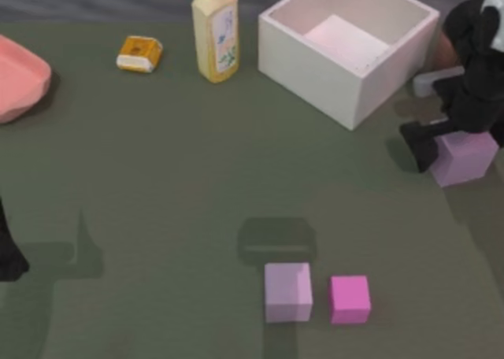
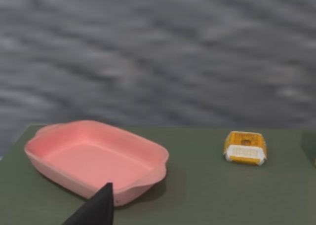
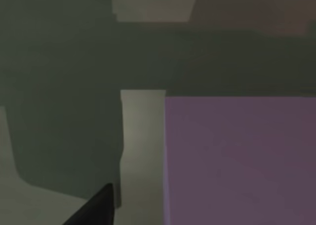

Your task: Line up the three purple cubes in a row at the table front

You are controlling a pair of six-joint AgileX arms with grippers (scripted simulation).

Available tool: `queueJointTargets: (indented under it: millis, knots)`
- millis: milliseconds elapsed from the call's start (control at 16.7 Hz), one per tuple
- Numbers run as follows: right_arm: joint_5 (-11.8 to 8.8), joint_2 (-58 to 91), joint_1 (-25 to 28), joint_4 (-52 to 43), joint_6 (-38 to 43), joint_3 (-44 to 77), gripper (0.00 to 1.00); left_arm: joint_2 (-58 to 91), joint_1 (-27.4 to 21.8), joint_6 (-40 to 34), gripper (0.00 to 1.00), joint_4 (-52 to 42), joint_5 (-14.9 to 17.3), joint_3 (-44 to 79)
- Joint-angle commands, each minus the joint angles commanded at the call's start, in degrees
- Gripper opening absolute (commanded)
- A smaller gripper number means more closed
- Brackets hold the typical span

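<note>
The large pale lilac cube point(image 1: 466, 158) point(image 3: 237, 161) sits at the table's right side, near the white box. My right gripper point(image 1: 461, 142) is low over it and open. One dark fingertip point(image 3: 101, 205) stands on the cube's left side, a gap away from it; the other finger is hidden. The medium lilac cube point(image 1: 287, 292) and the small magenta-pink cube point(image 1: 350, 299) rest side by side at the table front, a little apart. My left gripper point(image 1: 9, 260) is parked at the left edge, open and empty, with one fingertip point(image 2: 101, 207) in its wrist view.
A big white open box point(image 1: 346, 99) stands at the back right, close to the right arm. A yellow bottle point(image 1: 216, 32) and a small orange object point(image 1: 139, 53) point(image 2: 245, 147) stand at the back. A pink dish point(image 1: 20, 75) point(image 2: 94, 158) lies at the far left.
</note>
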Motion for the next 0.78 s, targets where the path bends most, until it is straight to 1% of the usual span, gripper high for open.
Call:
queueJointTargets:
  millis: [120, 780]
  knots:
    - [0.00, 0.00, 0.00, 0.00, 0.00, 0.00, 1.00, 0.00, 0.00, 0.00, 1.00, 0.00, 0.00, 0.00]
    - [0.00, 0.00, 0.00, 0.00, 0.00, 0.00, 0.17, 0.00, 0.00, 0.00, 1.00, 0.00, 0.00, 0.00]
